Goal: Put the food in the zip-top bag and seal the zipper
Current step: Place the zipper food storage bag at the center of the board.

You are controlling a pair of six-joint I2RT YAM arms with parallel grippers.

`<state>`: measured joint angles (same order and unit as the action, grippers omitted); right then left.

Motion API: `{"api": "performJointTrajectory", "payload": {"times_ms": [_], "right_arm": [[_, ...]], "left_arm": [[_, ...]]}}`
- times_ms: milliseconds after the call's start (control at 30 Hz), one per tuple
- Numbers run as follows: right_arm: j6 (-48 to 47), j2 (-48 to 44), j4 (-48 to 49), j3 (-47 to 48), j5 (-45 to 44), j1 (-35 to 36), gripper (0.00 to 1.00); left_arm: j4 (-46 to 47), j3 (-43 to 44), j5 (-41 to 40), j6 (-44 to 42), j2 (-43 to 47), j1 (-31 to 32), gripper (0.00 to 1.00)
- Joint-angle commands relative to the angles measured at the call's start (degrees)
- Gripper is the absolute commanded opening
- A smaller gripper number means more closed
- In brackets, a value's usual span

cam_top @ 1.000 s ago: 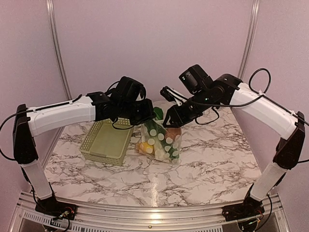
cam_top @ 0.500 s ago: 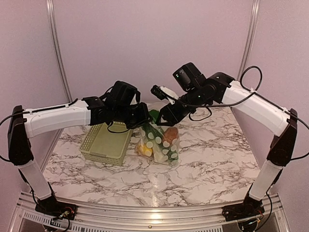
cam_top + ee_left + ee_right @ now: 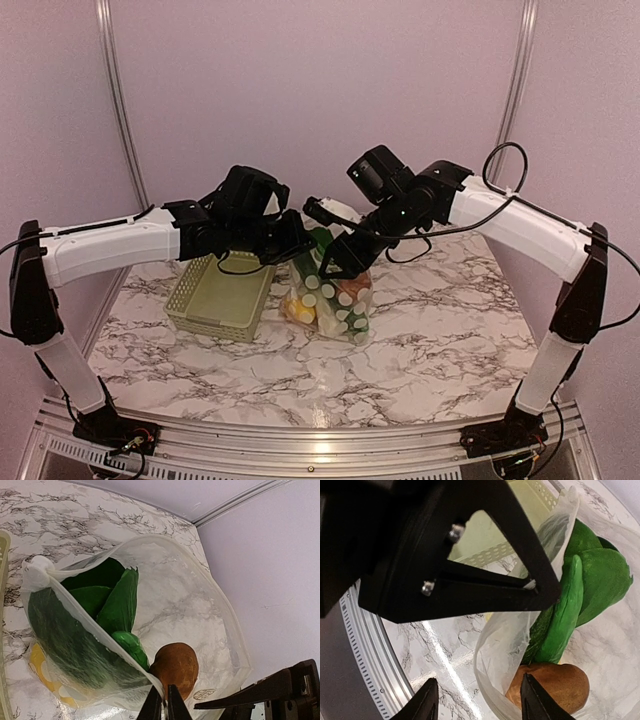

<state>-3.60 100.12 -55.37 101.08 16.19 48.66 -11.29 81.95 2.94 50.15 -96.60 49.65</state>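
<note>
Wrist views showing left hand (image 3: 162,706) pinching zip-top bag (image 3: 200,595) rim, right hand (image 3: 480,680) half open, top view obscuring both

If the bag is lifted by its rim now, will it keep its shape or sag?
Probably sag: the zip-top bag is thin crinkled film, its rim bowing where the left end effector pinches it. The food lying low inside would likely pull it bottom-heavy and shift.
</note>
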Motion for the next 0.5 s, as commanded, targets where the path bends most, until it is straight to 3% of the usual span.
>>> {"api": "performJointTrajectory", "payload": {"times_ms": [0, 267, 467], "right_arm": [[-1.56, 1.97, -0.15, 2.33, -4.05, 1.78, 0.53], [-1.11, 3.61, 1.18, 3.77, -9.88, 2.17, 0.35], [-0.10, 6.14, 0.56, 7.61, -10.12, 2.22, 0.26]], "left_arm": [[2.48, -1.12, 1.87, -0.71, 1.87, -0.73, 0.08], [2.58, -2.17, 4.76, -0.32, 4.26, -2.93, 0.14], [-0.17, -5.71, 4.15, -3.06, 9.89, -6.61, 0.37]]}}
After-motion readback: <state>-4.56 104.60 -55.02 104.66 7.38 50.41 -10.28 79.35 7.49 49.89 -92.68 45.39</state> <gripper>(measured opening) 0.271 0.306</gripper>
